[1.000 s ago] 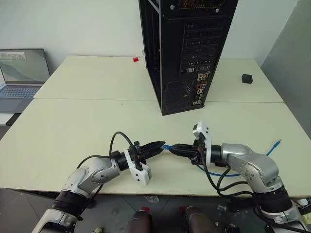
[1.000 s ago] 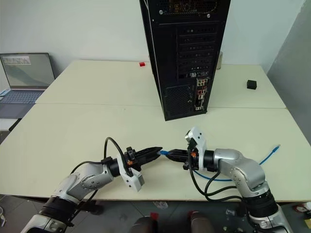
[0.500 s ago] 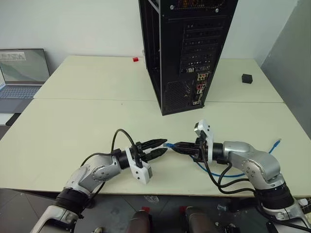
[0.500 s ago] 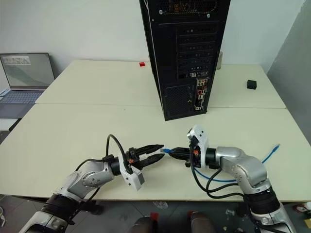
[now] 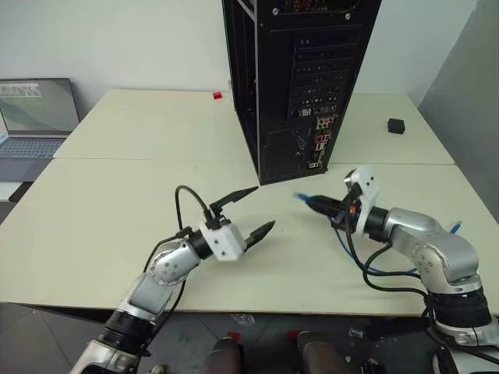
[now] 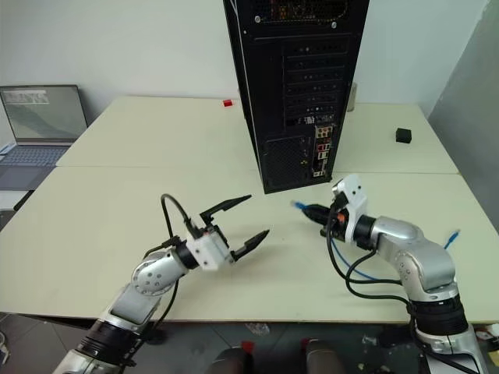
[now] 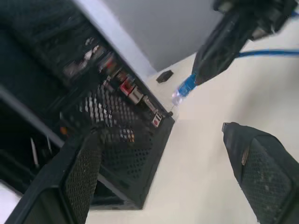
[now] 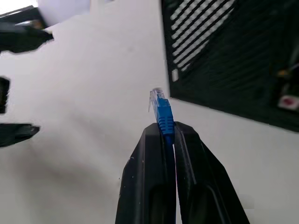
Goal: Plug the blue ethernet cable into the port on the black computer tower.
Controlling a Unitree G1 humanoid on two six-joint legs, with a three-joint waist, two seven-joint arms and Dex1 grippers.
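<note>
Handoff done: left gripper has let go and pulled back, jaws spread wide.

Right gripper now carries the blue ethernet cable alone, jaws pressed on the cord just behind the plug, and has lifted it toward the black computer tower. Plug hangs above the desk, near the rear panel but apart from the port; lining it up comes next.

Left pincer open, off cable
</note>
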